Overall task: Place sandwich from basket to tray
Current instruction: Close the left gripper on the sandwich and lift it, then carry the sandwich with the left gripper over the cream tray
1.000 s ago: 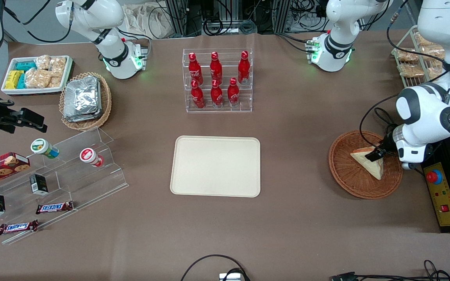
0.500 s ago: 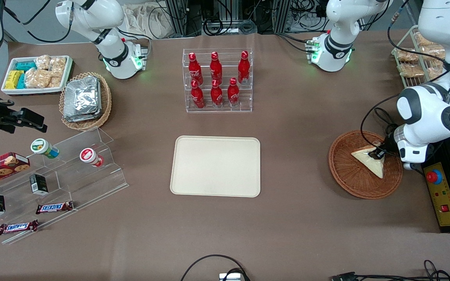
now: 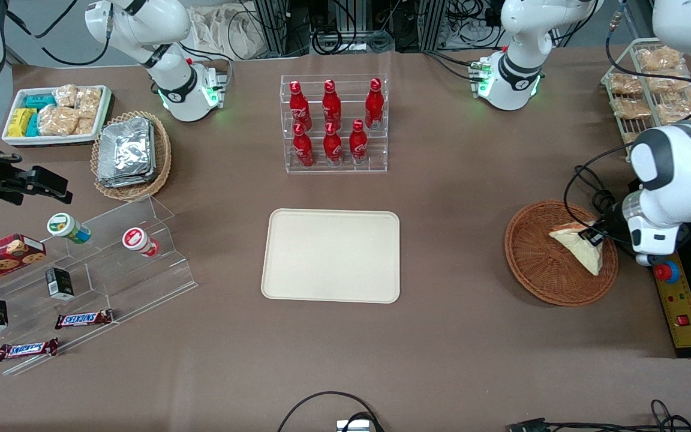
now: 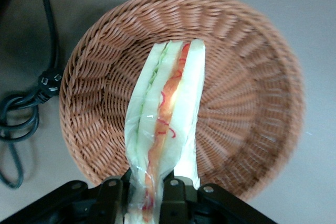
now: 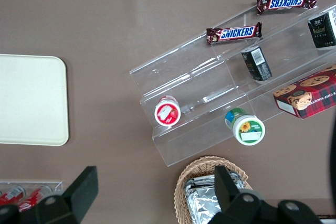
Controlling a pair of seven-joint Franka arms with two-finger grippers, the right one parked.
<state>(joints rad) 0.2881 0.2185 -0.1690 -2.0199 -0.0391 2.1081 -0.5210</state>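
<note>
I count one triangular white-bread sandwich with red and green filling, one round reddish-brown wicker basket, and one flat cream rectangular tray with nothing on it. My left gripper sits over the basket, at the part of it toward the working arm's end of the table, and its two black fingers are closed nearly together on the sandwich's broad end; the wrist view shows the wedge standing on edge between them, filling side up, over the basket's weave. I cannot tell whether its tip touches the weave. The tray lies well apart from the gripper, toward the parked arm's end.

Farther from the front camera than the tray, a clear acrylic rack holds six red bottles. Far from my gripper, a lighter tan wicker basket carries silver foil packets, and a small white bin holds snack packets. Two chocolate bars lie on a clear stepped stand.
</note>
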